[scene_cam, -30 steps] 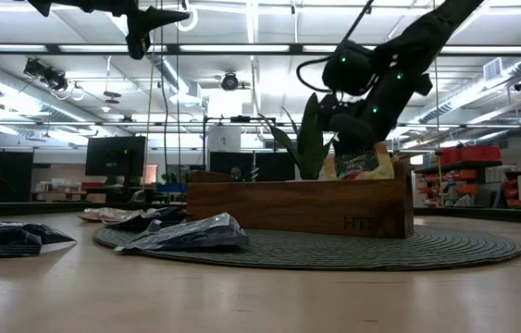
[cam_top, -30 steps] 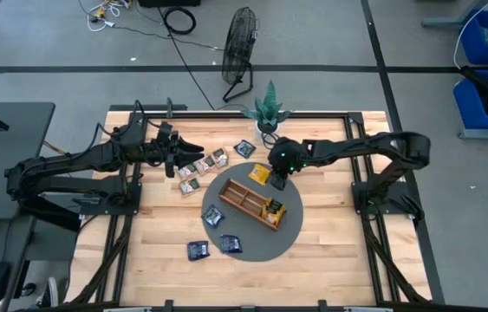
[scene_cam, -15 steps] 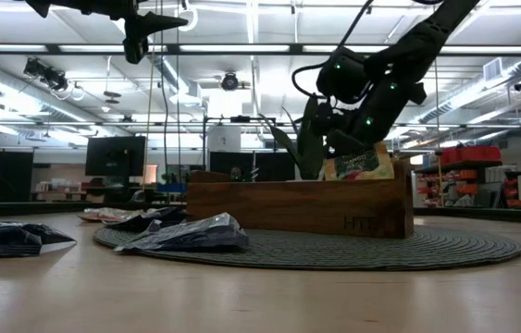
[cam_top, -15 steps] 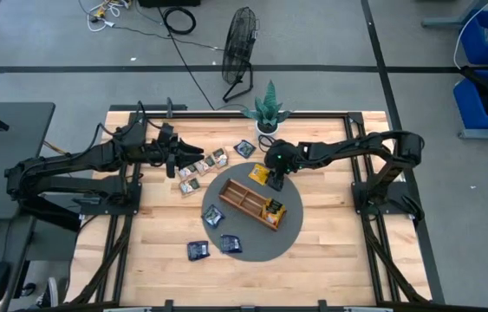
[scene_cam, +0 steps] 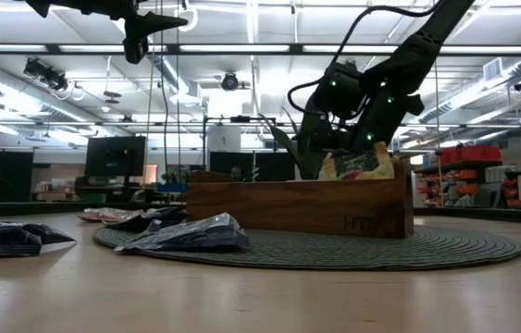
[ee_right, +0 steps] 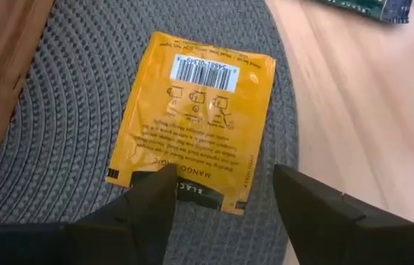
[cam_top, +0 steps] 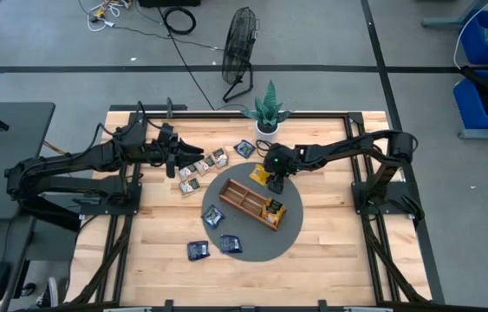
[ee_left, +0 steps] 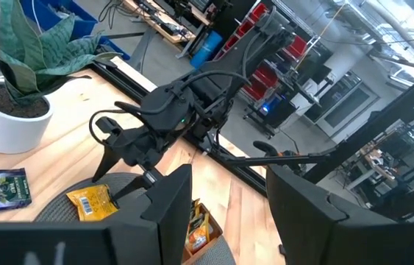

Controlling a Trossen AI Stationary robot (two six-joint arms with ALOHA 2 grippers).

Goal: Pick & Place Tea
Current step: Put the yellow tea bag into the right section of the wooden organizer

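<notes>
Worktop (cam_top: 330, 251) carrying round grey mat (cam_top: 252, 251) and wooden compartment tray (cam_top: 244, 198). Left gripper (cam_top: 177, 157) waits above the pale sachets, fingers parted, empty. Right gripper (ee_right: 221, 193), open and empty, straddles the yellow tea sachet (ee_right: 195, 118) lying flat on the mat beside the tray. Step: approach for pick; next, descend, close on its edge.

Right gripper (cam_top: 275, 178) over yellow sachet (cam_top: 260, 174), wooden tray (cam_top: 253, 201) on mat (cam_top: 226, 183)
</notes>
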